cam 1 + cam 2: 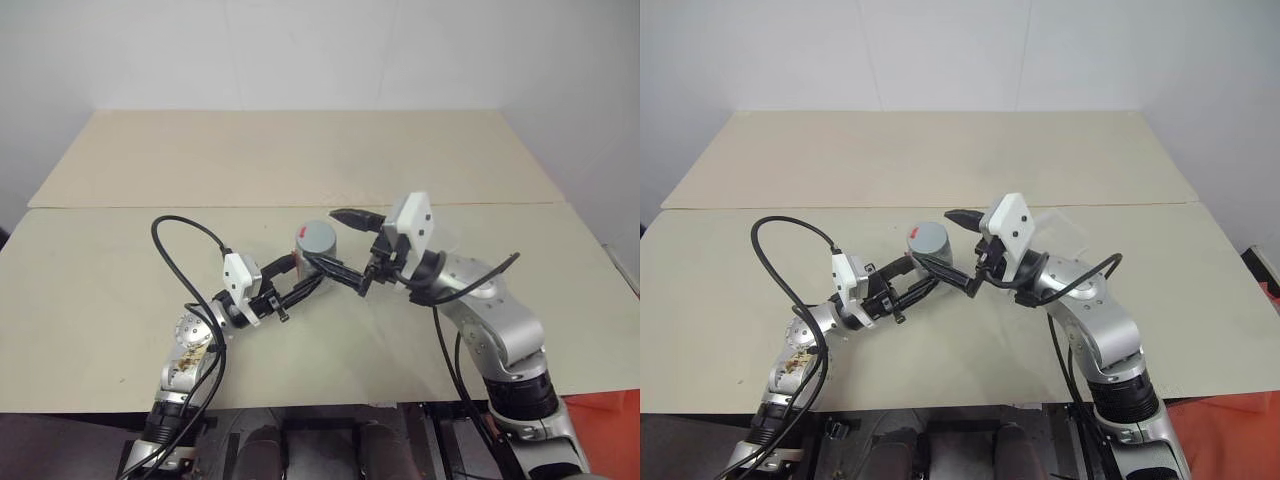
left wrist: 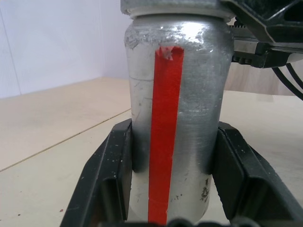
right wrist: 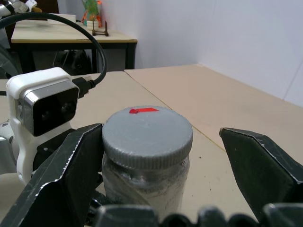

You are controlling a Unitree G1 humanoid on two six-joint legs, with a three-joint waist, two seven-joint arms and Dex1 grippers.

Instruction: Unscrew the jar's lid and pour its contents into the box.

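Observation:
The jar (image 1: 316, 246), a silver cylinder with a red stripe (image 2: 164, 142) down its side, is held upright above the table. My left gripper (image 1: 303, 274) is shut on its lower body, with black fingers (image 2: 106, 179) pressing both sides. The grey lid (image 3: 147, 131), marked with a small red tab, sits on the jar's mouth. My right gripper (image 1: 325, 240) is open and straddles the lid: one finger (image 3: 71, 165) lies against the lid's rim, the other (image 3: 260, 161) stands well apart. The contents are hidden inside the jar. The clear box (image 1: 1060, 230) lies on the table just behind my right wrist.
The pale tabletop (image 1: 300, 150) stretches far behind the arms, with a seam (image 1: 150, 207) running across it. A black cable (image 1: 185, 235) loops up from my left arm. A white wall backs the table.

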